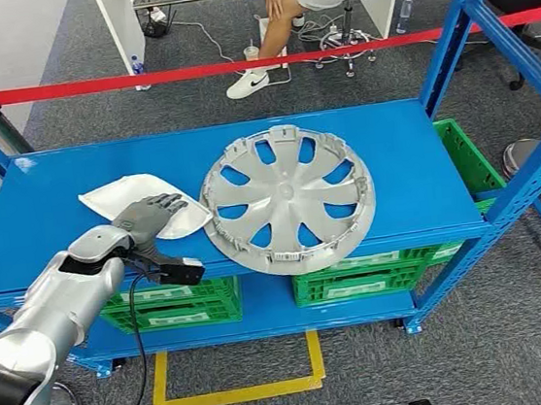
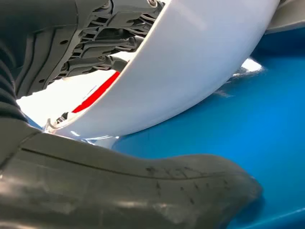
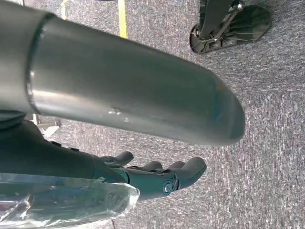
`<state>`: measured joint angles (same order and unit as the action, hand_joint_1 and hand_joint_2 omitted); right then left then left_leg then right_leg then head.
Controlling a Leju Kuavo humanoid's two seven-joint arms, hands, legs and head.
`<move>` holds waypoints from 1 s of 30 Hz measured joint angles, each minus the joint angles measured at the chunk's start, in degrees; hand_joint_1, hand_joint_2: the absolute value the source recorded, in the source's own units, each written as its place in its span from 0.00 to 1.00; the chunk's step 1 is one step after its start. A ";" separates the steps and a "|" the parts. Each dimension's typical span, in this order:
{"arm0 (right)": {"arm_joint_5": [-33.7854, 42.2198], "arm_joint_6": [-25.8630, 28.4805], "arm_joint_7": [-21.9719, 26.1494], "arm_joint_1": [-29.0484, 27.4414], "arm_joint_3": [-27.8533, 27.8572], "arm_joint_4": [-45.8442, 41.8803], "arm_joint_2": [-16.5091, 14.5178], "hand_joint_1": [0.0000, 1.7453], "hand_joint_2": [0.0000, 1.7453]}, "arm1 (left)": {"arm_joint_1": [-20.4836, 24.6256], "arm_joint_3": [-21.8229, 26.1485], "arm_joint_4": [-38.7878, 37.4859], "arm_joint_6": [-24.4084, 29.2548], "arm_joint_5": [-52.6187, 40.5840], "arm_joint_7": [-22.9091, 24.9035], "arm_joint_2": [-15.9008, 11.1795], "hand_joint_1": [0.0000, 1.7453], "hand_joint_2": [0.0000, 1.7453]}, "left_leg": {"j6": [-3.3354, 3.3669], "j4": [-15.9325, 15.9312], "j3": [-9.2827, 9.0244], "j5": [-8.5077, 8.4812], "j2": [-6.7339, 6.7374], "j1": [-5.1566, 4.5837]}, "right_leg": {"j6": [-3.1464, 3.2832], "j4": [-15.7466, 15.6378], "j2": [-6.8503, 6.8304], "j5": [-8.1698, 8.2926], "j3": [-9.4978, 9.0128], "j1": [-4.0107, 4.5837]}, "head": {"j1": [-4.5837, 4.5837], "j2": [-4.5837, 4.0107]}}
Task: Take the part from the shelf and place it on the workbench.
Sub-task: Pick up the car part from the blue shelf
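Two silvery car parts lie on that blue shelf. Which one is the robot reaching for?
The smaller curved white panel, lying left of the round wheel cover. The left hand rests its fingers on it; the wheel cover lies untouched.

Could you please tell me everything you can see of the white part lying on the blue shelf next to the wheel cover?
The white part is a thin, smooth, curved panel, plastic by its look, glossy white, tapering to a point at each end. It lies on the blue shelf, and its tip reaches the rim of the silver wheel cover. The left hand rests over its near side; in the left wrist view the fingers lie above the panel and the thumb below it, one edge raised off the shelf.
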<state>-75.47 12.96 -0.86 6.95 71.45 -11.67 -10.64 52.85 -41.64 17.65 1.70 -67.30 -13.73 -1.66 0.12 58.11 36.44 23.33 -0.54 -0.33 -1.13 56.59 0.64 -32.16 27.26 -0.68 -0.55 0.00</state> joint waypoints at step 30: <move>-0.24 0.23 -0.16 0.01 0.02 0.00 0.00 0.00 0.00 | -0.72 0.32 -1.26 6.15 -2.49 9.53 -0.49 1.00 1.00 | 0.00 0.00 0.00 0.00 0.00 0.00 | 0.00 0.00 0.00 0.00 0.00 0.00 | 0.00 0.00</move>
<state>-75.71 13.20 -1.03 6.96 71.47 -11.67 -10.64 52.13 -41.32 16.39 7.86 -69.78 -4.20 -2.15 0.12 58.12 36.43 23.33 -0.54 -0.33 -1.13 56.59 0.64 -32.16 27.26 -0.68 -0.55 0.00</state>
